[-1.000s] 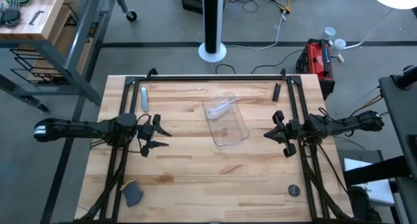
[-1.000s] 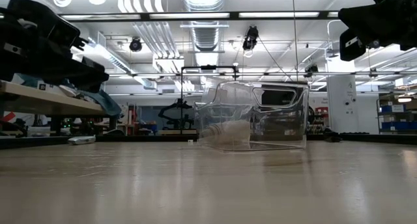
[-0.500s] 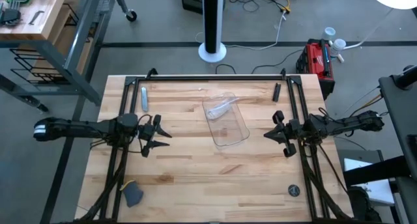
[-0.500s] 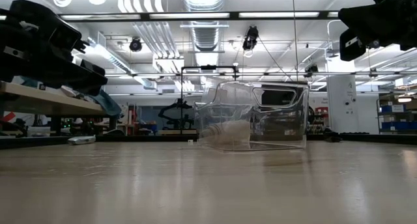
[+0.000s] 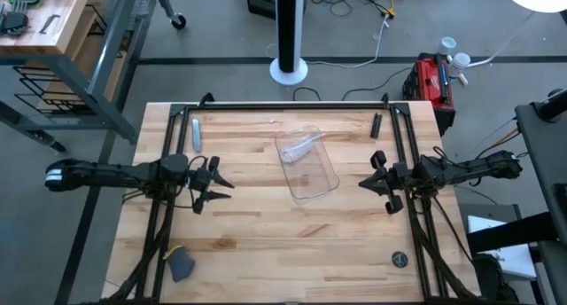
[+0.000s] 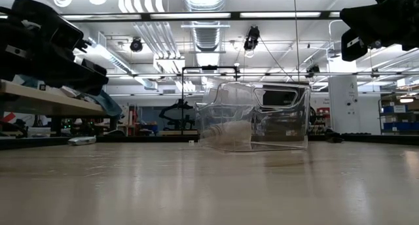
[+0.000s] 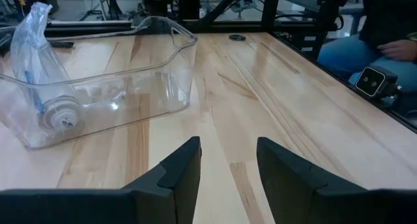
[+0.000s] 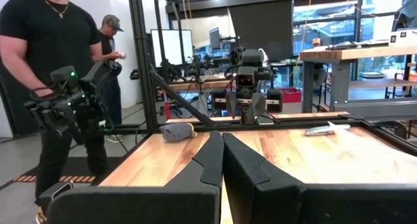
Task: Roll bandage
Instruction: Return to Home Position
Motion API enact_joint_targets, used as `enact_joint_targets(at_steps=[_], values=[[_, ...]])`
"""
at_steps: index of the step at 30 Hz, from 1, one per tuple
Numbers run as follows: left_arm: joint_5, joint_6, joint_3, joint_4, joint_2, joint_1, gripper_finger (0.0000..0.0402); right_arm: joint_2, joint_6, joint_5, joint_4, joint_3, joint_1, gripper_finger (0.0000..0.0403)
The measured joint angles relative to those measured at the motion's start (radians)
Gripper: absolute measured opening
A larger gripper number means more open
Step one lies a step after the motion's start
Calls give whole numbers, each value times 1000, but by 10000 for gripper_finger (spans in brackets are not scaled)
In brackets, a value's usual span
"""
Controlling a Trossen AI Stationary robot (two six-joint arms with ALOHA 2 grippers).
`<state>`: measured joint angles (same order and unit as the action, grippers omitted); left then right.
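A clear tray [image 5: 333,183] stands at the middle of the table, a little toward the far edge. In its far end lies the bandage [image 5: 299,148], a small whitish roll [image 7: 60,113] inside a wrinkly clear wrapper [image 7: 36,51] that leans on the tray's wall [image 7: 150,87]. My left gripper [image 5: 223,186] hovers open to the tray's left, fingers pointing at it, nothing between them [image 7: 228,162]. My right gripper [image 5: 361,183] hovers shut to the tray's right [image 8: 222,160], holding nothing.
A grey-blue lump [image 5: 182,266] lies near the front left, a small silvery item [image 5: 196,133] at the far left, a dark disc [image 5: 400,260] at the front right. Black frame rails [image 5: 292,104] edge the table. People [image 8: 58,74] stand beyond the front edge.
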<state>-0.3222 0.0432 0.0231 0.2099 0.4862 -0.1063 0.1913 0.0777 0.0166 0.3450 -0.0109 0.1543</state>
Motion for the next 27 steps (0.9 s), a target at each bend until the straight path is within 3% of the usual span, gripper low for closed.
enact_joint_targets(at_steps=[27], values=[[0,0,10,-1,18,0,185,0,0,0,0,0,0,2]])
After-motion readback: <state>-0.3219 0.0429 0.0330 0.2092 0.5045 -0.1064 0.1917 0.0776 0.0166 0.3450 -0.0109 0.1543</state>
